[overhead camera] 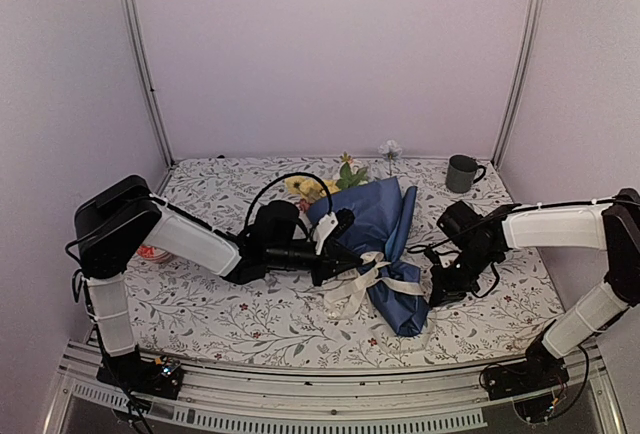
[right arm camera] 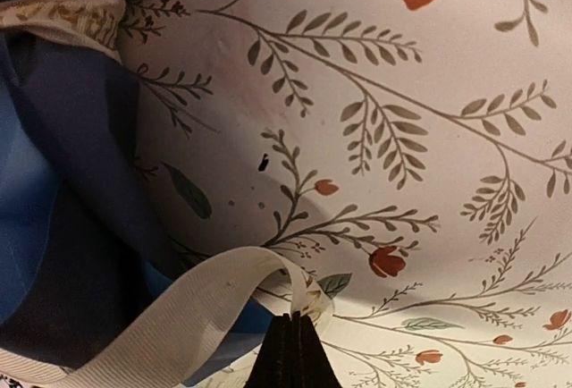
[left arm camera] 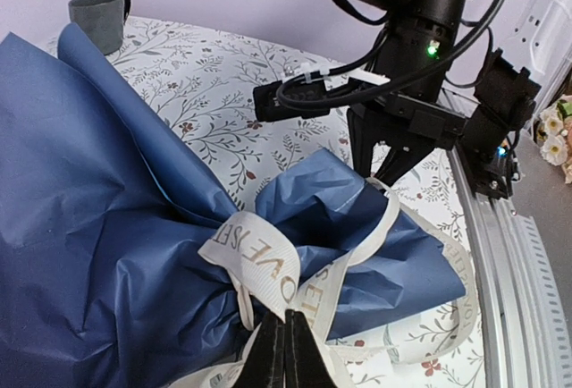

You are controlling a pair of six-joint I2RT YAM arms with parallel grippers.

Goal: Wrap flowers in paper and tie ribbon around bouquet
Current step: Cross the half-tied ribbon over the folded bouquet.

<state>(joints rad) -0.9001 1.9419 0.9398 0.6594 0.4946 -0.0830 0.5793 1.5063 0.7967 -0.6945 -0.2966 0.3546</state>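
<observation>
The bouquet (overhead camera: 385, 229) lies slanted at the middle of the table, a cone of dark blue paper (left arm camera: 98, 227) with its narrow end toward the near edge. Yellow flowers (overhead camera: 312, 188) and green leaves stick out at its far end. A cream ribbon (overhead camera: 372, 276) with printed letters is looped around the cone's waist. My left gripper (overhead camera: 352, 261) comes in from the left and is shut on a ribbon loop (left arm camera: 264, 258) at the knot. My right gripper (overhead camera: 433, 292) is low on the cloth to the cone's right, shut on a ribbon tail (right arm camera: 206, 307).
A grey mug (overhead camera: 462, 173) stands at the back right corner. A small white bloom (overhead camera: 390, 149) sticks out of the bouquet's far end. A red and white object (overhead camera: 150, 252) shows under the left arm. The table (overhead camera: 250, 319) carries a floral cloth; a metal rail runs along its near edge.
</observation>
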